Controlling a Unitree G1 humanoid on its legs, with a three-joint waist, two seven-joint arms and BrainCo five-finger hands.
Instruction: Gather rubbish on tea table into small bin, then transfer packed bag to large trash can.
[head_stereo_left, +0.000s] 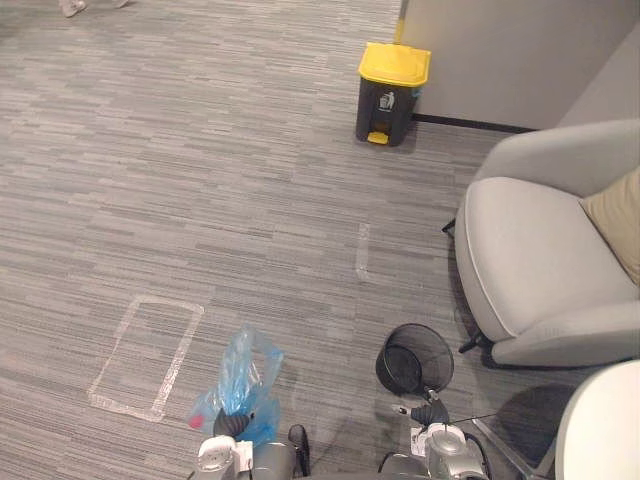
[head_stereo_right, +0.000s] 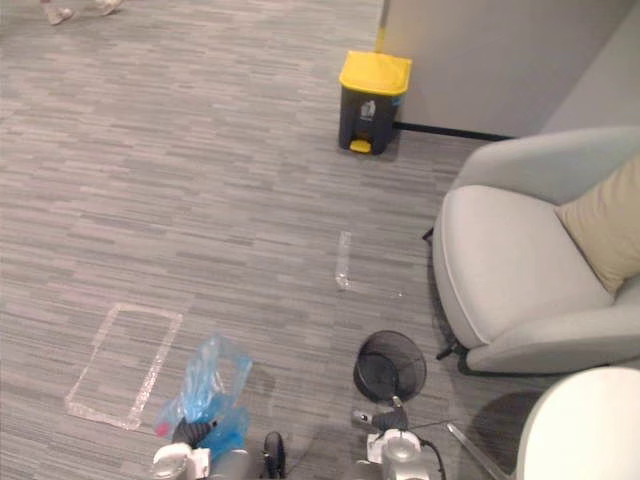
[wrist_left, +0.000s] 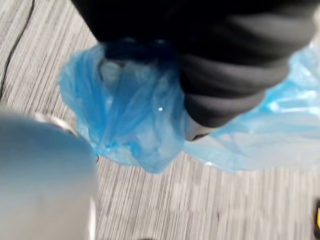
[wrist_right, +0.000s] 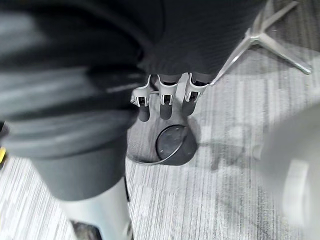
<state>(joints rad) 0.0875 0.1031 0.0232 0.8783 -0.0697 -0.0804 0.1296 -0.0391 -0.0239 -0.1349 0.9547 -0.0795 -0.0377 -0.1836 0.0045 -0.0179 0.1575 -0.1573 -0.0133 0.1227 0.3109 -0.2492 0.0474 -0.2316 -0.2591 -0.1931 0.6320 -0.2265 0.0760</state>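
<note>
Grey carpet (head_stereo_left: 200, 180) stretches from the yellow-lidded trash can (head_stereo_left: 392, 92) to the blue bag (head_stereo_left: 240, 385), well apart from that can, its neck bunched in curled fingers of the left hand (head_stereo_left: 232, 424). Carry it high, straight over (the lid (head_stereo_left: 395, 63) wants its pedal (head_stereo_left: 377, 137) pressed). Clearer in the right wrist view than from above: the right hand (wrist_right: 162, 100) hangs straight-fingered, empty.

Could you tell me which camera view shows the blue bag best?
The left eye view: the blue bag shows nearly whole. The right eye view shows the same; the left wrist view is close, but the left hand hides part.
</note>
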